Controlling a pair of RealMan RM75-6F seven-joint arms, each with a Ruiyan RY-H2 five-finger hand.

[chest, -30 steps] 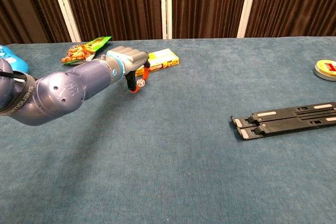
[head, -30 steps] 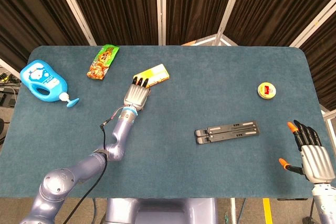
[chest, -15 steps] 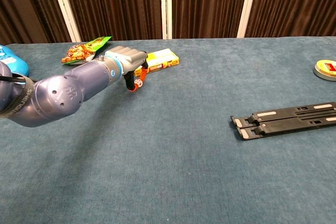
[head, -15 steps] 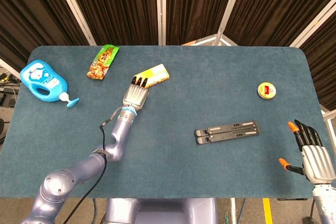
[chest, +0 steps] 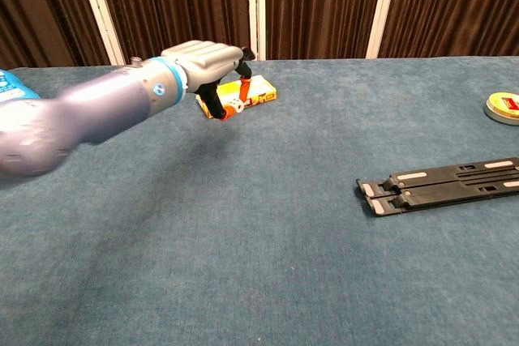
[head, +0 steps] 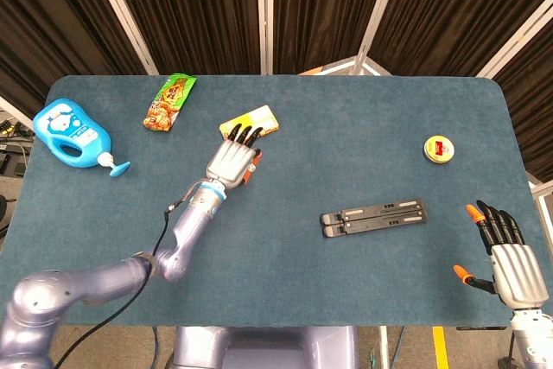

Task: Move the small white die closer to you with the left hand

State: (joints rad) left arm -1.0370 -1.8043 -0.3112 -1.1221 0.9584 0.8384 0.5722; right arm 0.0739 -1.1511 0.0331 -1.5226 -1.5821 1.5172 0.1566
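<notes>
My left hand (head: pixel 233 160) hovers above the blue table (head: pixel 346 127), just in front of a yellow box (head: pixel 251 123). In the chest view the left hand (chest: pixel 207 66) is raised off the surface. The small white die (chest: pixel 232 108) sits pinched between its thumb and an orange-tipped finger. From the head view the die shows at the hand's right edge. My right hand (head: pixel 510 257) hovers at the near right corner of the table with fingers spread, holding nothing.
A blue bottle (head: pixel 71 134) lies at the far left and a green snack bag (head: pixel 169 101) behind the hand. A black folding stand (head: pixel 373 217) lies right of centre, with a round tin (head: pixel 439 149) beyond it.
The left hand has lifted off the table with the die pinched and swung up and slightly right, nearer the chest camera. The right hand shifted only slightly.
</notes>
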